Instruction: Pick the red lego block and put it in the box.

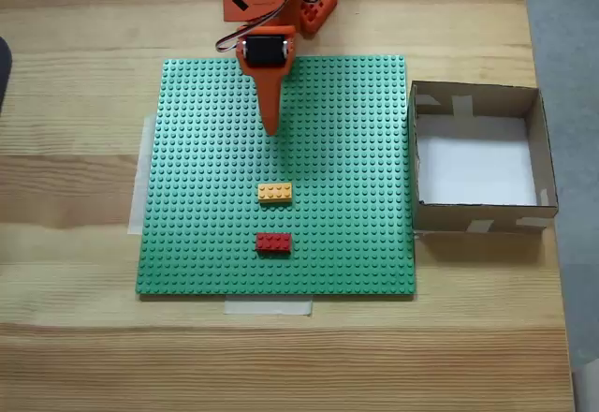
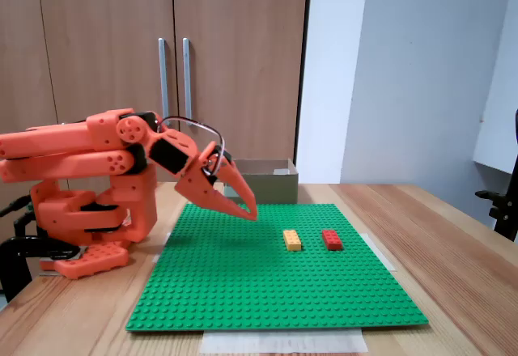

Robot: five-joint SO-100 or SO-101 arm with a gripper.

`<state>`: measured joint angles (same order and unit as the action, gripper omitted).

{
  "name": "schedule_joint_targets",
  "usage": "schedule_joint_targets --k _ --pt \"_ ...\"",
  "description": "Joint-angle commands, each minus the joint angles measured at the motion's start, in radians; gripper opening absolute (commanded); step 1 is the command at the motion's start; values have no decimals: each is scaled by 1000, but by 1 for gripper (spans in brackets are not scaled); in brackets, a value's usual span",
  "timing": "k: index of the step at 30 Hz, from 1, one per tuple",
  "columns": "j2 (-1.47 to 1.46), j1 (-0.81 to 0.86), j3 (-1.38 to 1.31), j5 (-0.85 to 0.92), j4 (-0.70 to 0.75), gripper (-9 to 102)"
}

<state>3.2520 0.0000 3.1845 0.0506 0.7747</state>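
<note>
Hand (image 2: pixel 249 210) closed, empty, above baseplate (image 1: pixel 356 243); red lego block (image 1: pixel 273 242) beside yellow brick (image 1: pixel 274 192); no legible writing.

I see the small red rectangular lego block (image 1: pixel 273 242) lying flat on green studs, and the open-topped brown cardboard box (image 1: pixel 477 99), white-floored, sitting upright on wood.

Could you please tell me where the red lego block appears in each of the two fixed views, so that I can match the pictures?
Top-down fixed view: the red lego block lies low on the green baseplate, just below the orange-yellow brick.
Side fixed view: the red lego block sits right of centre on the baseplate, just right of the orange-yellow brick.
Shared landmark: the orange-yellow brick, lying between the block and the claw.
</note>
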Motion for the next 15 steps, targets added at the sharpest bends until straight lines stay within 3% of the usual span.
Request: schedule_joint_targets --k 1,15 --pt "11 2 3 5 3 -1" --pt "-9 -2 -8 -6 -3 -1"
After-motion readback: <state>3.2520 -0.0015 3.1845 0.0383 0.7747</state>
